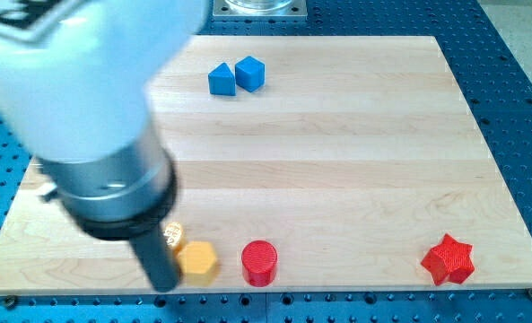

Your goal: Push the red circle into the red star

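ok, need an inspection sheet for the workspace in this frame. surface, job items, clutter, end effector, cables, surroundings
Surface: wooden board, flat, pale.
Job's things: red circle near the view's bottom edge; red star far toward the view's right, apart.
Clutter: yellow block left of the circle; two blue blocks side by side at the view's top.
End effector: my tip against the yellow block's left side, not at the circle.
Cables: nothing seen.
Surroundings: blue perforated table; metal base plate at top.

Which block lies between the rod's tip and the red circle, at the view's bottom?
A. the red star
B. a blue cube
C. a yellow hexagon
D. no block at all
C: the yellow hexagon sits just to the view's right of my tip, and the red circle lies further right of it; the red star is far off at the view's right.
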You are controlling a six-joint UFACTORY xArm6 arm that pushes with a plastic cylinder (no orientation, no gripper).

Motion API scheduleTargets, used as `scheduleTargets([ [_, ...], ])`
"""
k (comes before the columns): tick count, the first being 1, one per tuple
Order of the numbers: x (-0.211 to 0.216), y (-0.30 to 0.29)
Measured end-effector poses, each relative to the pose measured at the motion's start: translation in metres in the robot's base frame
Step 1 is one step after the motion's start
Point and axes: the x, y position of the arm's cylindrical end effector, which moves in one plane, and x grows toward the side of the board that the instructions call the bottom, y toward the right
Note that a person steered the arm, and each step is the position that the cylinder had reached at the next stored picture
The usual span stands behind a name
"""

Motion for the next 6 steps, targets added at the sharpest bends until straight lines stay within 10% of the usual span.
scheduleTargets([
  [6, 0.0, 0.122],
])
